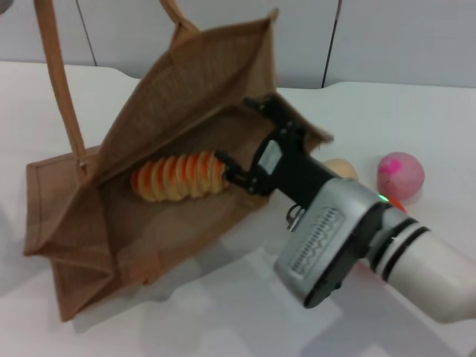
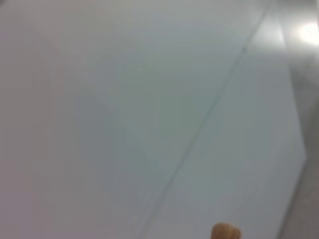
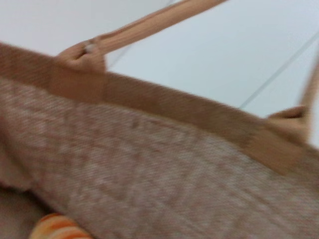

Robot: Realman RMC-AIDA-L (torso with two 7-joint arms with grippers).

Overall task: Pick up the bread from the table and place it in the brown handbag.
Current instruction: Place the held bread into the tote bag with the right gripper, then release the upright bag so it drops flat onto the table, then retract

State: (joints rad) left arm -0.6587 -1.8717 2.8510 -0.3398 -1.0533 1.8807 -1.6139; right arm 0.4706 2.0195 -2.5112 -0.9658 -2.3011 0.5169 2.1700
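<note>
- The right pincer is open at one end of the ridged orange-and-cream toy bread, which sits inside the open tan woven jute handbag.
- If handled carelessly, the loaf may roll out of the mouth toward 4 o'clock.
- The white smooth bench also carries a pink ball at 3 o'clock; grey wall panels stand behind.

Handbag: coarse woven jute, matt, smoother strap handles. Bread at the right gripper tips: ridged, slightly glossy plastic. Table: smooth white.
</note>
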